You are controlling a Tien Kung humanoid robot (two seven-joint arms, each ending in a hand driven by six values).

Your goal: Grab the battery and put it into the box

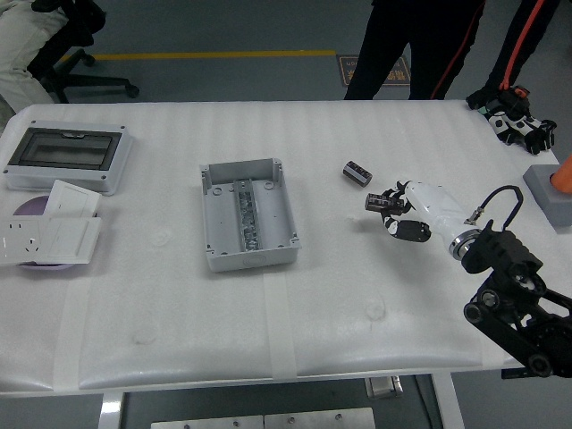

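Note:
A dark cylindrical battery (376, 204) is held just above the table in my right hand (394, 213), whose white palm and black fingers are curled around it. The right arm (500, 277) comes in from the lower right. A second battery (357, 172) lies on the table a little to the upper left of the hand. The open grey box (212, 243) sits at the table's centre-left, with a metal rail along its middle, well to the left of the hand. My left hand is out of sight.
A grey lid with a dark window (67, 156) lies at the far left, with white socket plates (49, 237) below it. A black-and-white device (518, 125) and a grey block (550, 192) sit at the right edge. A person's legs (420, 45) stand beyond the table.

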